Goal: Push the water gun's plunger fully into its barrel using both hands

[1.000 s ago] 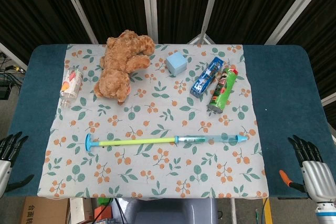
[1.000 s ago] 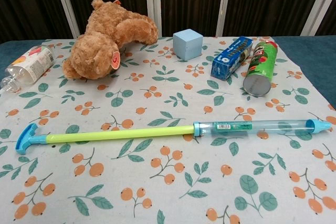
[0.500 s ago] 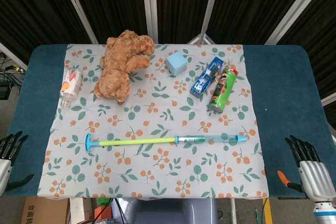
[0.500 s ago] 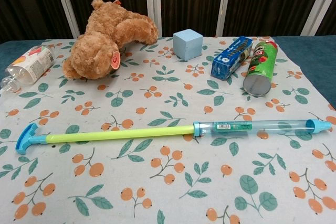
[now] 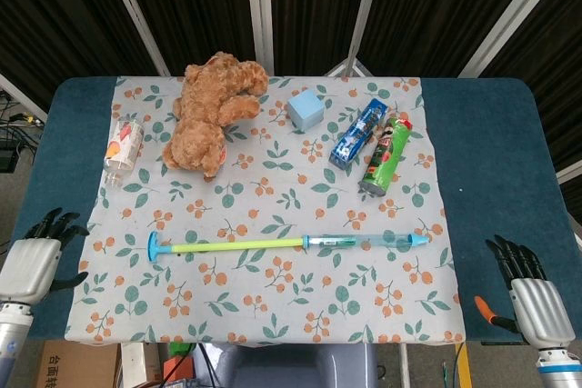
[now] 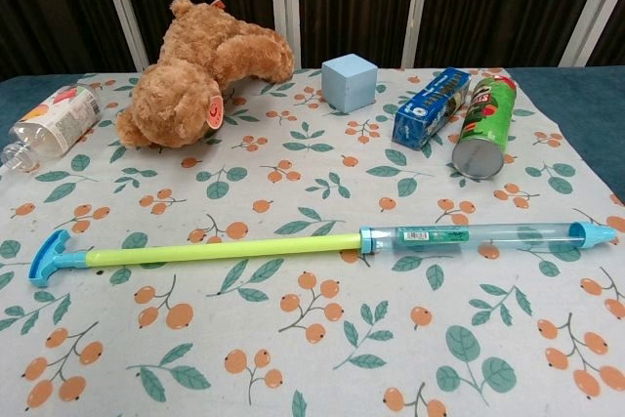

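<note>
The water gun (image 5: 289, 243) lies flat on the patterned cloth (image 5: 273, 188) near the desk's (image 5: 496, 161) front edge. Its yellow-green plunger (image 6: 220, 251) is extended far out of the clear barrel (image 6: 488, 236), with the blue handle (image 5: 153, 247) pointing toward the robot's left. The left hand (image 5: 32, 256) and right hand (image 5: 527, 288) sit at opposite front corners, fingers spread, holding nothing, both well apart from the gun.

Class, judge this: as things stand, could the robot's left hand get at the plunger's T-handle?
Probably yes: the left hand sits open at the table edge, and only bare cloth lies between it and the T-handle.
</note>
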`<state>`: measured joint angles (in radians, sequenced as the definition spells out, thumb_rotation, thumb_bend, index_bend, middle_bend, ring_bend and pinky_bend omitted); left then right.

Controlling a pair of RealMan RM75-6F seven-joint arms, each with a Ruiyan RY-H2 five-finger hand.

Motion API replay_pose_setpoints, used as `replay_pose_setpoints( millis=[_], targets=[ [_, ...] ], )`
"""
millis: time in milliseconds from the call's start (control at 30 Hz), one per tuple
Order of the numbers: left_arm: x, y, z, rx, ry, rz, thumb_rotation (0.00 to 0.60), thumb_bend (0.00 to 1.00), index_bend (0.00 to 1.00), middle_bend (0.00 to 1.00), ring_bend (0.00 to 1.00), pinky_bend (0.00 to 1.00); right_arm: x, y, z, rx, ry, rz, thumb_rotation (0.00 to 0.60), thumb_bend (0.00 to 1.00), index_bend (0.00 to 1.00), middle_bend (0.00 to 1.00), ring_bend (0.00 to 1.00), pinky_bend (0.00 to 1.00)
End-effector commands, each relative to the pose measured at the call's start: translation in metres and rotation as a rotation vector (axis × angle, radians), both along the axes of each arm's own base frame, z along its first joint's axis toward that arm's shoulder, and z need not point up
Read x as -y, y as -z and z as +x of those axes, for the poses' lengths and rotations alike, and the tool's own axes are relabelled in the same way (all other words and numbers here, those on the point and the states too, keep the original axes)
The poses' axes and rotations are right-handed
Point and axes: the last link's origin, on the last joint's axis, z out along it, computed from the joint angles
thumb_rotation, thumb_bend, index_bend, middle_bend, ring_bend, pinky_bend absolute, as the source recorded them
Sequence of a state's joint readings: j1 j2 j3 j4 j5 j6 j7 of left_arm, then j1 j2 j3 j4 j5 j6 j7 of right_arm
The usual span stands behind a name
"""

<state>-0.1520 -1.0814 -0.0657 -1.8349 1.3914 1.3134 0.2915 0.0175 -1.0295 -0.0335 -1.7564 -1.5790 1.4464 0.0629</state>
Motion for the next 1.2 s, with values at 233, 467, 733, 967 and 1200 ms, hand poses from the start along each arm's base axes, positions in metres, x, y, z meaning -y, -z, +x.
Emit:
replay_pose_setpoints(
  millis=[233, 467, 733, 967, 1200],
  targets=[
    [-0.043, 0.054, 0.049, -0.013, -0.046, -0.099, 0.600, 0.27, 0.43, 0.22, 0.13, 0.28, 0.000, -0.001, -0.001, 0.011, 0.006, 0.004, 0.600, 0.33, 0.00, 0.00, 0.00, 0.00],
    [-0.057, 0.093, 0.059, -0.094, -0.117, -0.158, 0.600, 0.28, 0.43, 0.22, 0.13, 0.28, 0.000, -0.001, -0.001, 0.021, 0.009, 0.013, 0.600, 0.33, 0.00, 0.00, 0.00, 0.00],
    [-0.063, 0.119, 0.068, -0.115, -0.152, -0.167, 0.600, 0.29, 0.43, 0.22, 0.13, 0.28, 0.000, 0.000, -0.001, 0.029, 0.012, 0.024, 0.600, 0.33, 0.00, 0.00, 0.00, 0.00],
    [-0.068, 0.131, 0.077, -0.137, -0.149, -0.165, 0.600, 0.36, 0.46, 0.22, 0.13, 0.28, 0.001, -0.001, -0.001, 0.037, 0.013, 0.029, 0.600, 0.33, 0.00, 0.00, 0.00, 0.00],
    [-0.070, 0.140, 0.079, -0.182, -0.158, -0.183, 0.600, 0.36, 0.46, 0.19, 0.12, 0.25, 0.001, -0.001, -0.001, 0.040, 0.014, 0.029, 0.600, 0.33, 0.00, 0.00, 0.00, 0.00]
  ],
)
